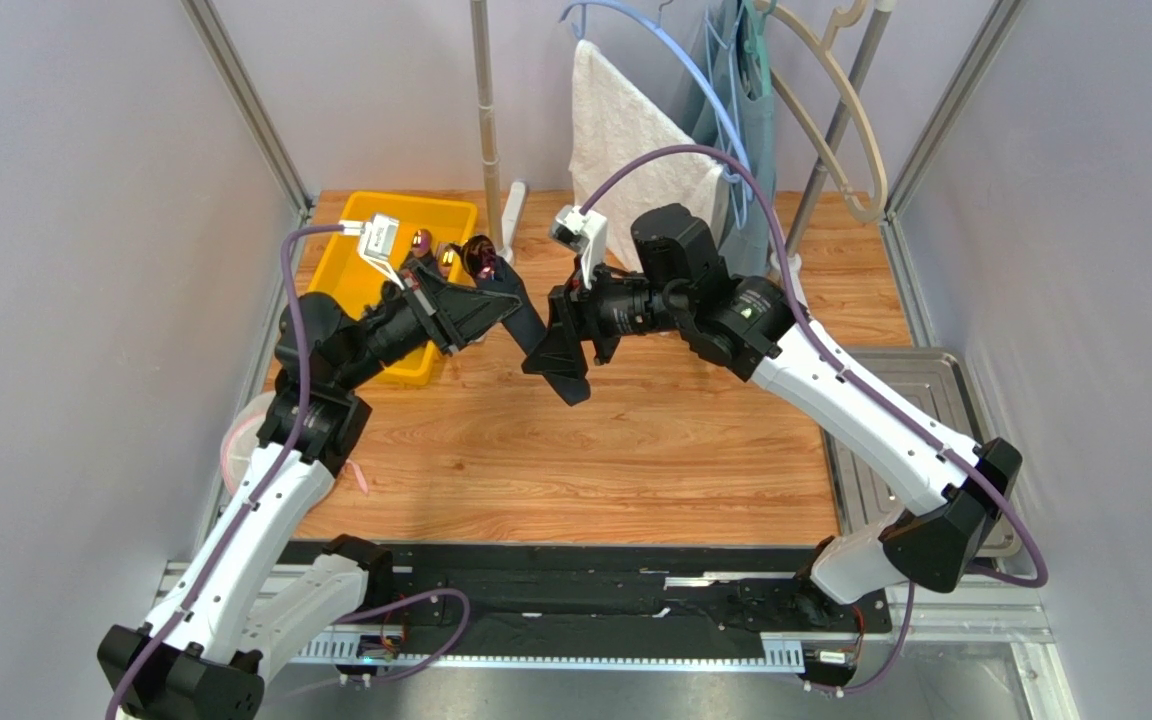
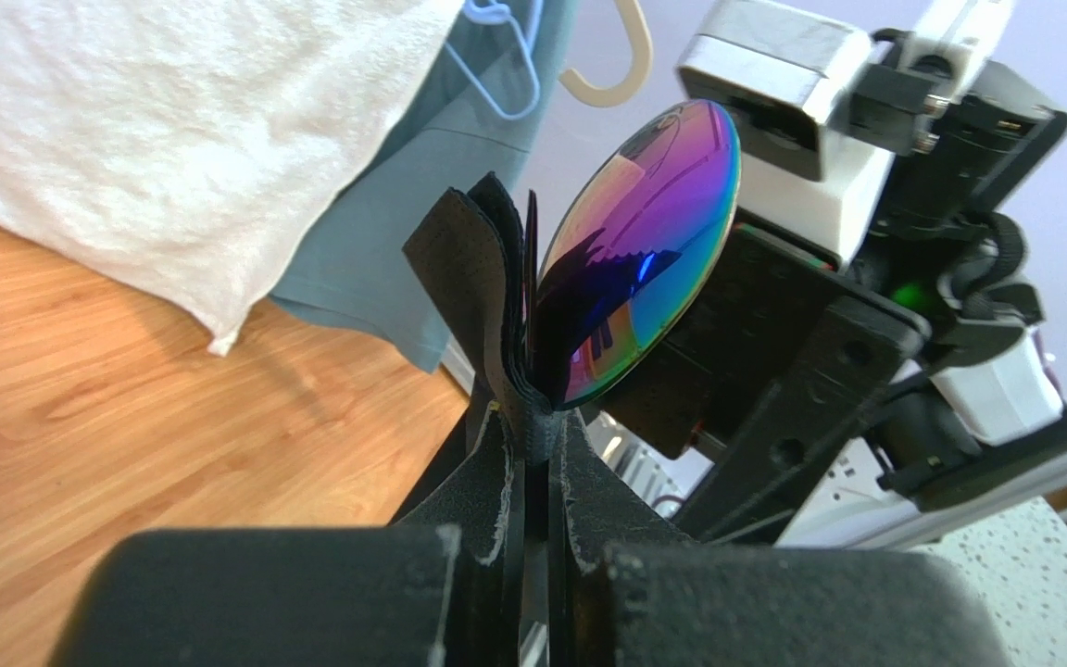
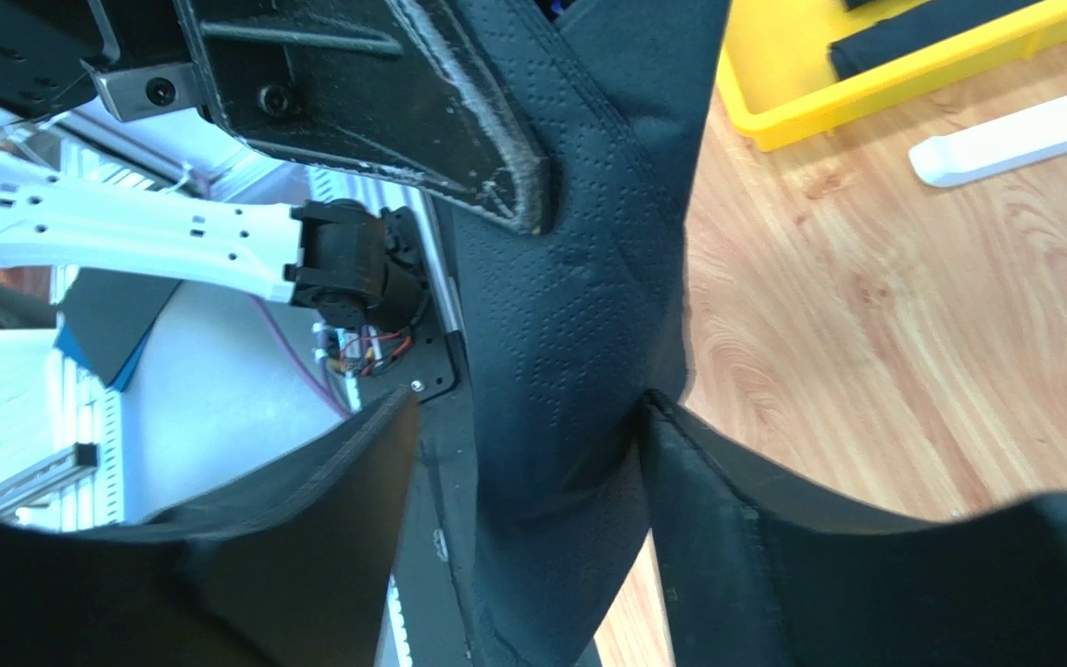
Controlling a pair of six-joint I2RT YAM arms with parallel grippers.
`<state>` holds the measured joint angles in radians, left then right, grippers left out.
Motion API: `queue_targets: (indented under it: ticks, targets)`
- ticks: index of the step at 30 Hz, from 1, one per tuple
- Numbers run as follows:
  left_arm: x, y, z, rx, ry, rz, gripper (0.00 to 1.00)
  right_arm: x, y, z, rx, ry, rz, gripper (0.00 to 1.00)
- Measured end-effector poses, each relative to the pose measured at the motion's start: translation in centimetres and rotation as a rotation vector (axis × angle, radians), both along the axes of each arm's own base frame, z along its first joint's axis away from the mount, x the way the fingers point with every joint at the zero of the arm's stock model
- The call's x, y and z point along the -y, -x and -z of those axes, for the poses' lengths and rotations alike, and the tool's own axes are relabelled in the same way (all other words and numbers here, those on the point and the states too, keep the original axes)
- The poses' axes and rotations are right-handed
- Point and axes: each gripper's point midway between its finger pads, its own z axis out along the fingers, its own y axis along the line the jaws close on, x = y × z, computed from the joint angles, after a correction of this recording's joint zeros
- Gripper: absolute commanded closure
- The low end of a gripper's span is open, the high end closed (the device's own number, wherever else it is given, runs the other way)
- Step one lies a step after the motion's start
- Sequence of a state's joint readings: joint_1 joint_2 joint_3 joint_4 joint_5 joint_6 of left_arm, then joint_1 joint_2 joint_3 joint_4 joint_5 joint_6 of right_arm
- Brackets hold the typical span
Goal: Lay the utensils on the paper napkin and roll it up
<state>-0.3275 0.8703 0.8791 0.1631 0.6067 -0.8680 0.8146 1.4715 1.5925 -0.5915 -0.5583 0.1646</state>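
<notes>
Paper napkin [image 3: 567, 348] hangs in the air between the two grippers, above the wooden table [image 1: 612, 450].

At the top, the left gripper [image 2: 536, 434] is clenched on the gathered black folds of the napkin. The iridescent purple-gold spoon head [image 2: 637, 236] stands up just beside these folds; whether its handle is also in the grip I cannot tell. Lower on the sheet, the right gripper [image 3: 525, 410] has its jaws apart around the napkin, one finger touching it and the other with a small gap. The yellow bin [image 1: 349, 248] lies on the table near the left arm. A white towel [image 2: 150, 125] and a grey-blue garment [image 2: 372, 278] hang behind.
</notes>
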Motion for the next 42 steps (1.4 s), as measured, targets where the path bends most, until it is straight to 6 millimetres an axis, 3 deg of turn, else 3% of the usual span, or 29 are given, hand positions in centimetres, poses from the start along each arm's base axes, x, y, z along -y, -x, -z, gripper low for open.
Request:
queue_targets:
  ticks: [5, 11, 16, 23, 26, 28, 31, 32, 33, 35, 42]
  targets:
    - [0.3, 0.9, -0.8, 0.016, 0.02, 0.042, 1.0, 0.0, 0.2, -0.1, -0.029, -0.022, -0.021, 0.48]
    - [0.4, 1.9, -1.8, 0.048, 0.04, 0.078, 1.0, 0.3, 0.3, -0.5, -0.076, -0.054, -0.042, 0.47]
    - [0.5, 2.4, -2.3, 0.061, 0.052, 0.098, 1.0, 0.2, 1.1, -1.1, -0.12, -0.082, -0.077, 0.55]
    - [0.6, 2.9, -2.8, 0.066, 0.07, 0.122, 1.0, 0.3, 2.5, -1.8, -0.167, -0.118, -0.13, 0.8]
    - [0.7, 3.1, -2.9, 0.061, 0.075, 0.133, 1.0, 0.3, 2.8, -1.9, -0.176, -0.125, -0.142, 1.0]
    - [0.7, 3.1, -2.9, 0.059, 0.077, 0.136, 1.0, 0.4, 2.9, -1.9, -0.179, -0.126, -0.141, 1.0]
    - [0.7, 3.0, -2.8, 0.052, 0.078, 0.133, 0.65, 0.4, 2.7, -2.0, -0.176, -0.125, -0.126, 1.0]
    - [0.6, 2.9, -2.8, 0.051, 0.076, 0.126, 0.46, 0.4, 2.5, -1.9, -0.175, -0.124, -0.117, 1.0]
    - [0.5, 2.7, -2.6, 0.047, 0.074, 0.116, 0.4, 0.4, 2.4, -2.0, -0.177, -0.124, -0.106, 1.0]
    - [0.3, 2.3, -2.4, 0.038, 0.07, 0.094, 0.32, 0.4, 1.9, -2.2, -0.17, -0.125, -0.075, 1.0]
    - [-1.3, 0.9, -1.6, -0.007, 0.063, 0.006, 0.28, 0.5, -0.3, -4.9, -0.129, -0.182, 0.024, 1.0]
